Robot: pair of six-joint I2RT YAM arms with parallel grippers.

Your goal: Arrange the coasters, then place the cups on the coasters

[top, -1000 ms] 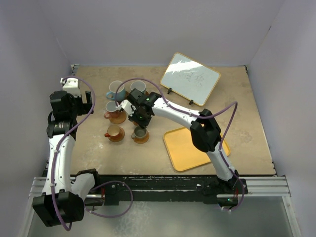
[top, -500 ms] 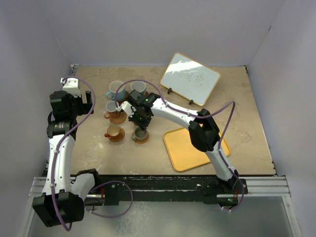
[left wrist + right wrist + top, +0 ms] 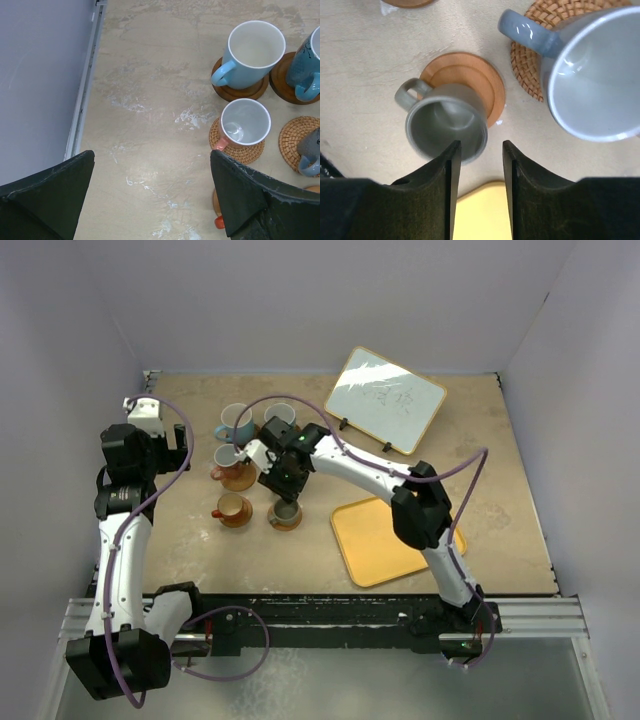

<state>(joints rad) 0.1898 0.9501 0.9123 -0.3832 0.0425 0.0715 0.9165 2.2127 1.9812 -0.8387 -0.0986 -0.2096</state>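
Blue-grey cup cut off right; orange cup hidden except handle.

Six cups stand toward the left edge of the worktop: one light blue cup; one darker blue cup; one pinkish cup; one orange cup; one small grey cup; one larger grey-blue cup; six coasters, one under each cup: two dark brown coasters; two woven coasters; two smooth orange-brown coasters; one yellow tray by the near edge; one whiteboard by the far edge.
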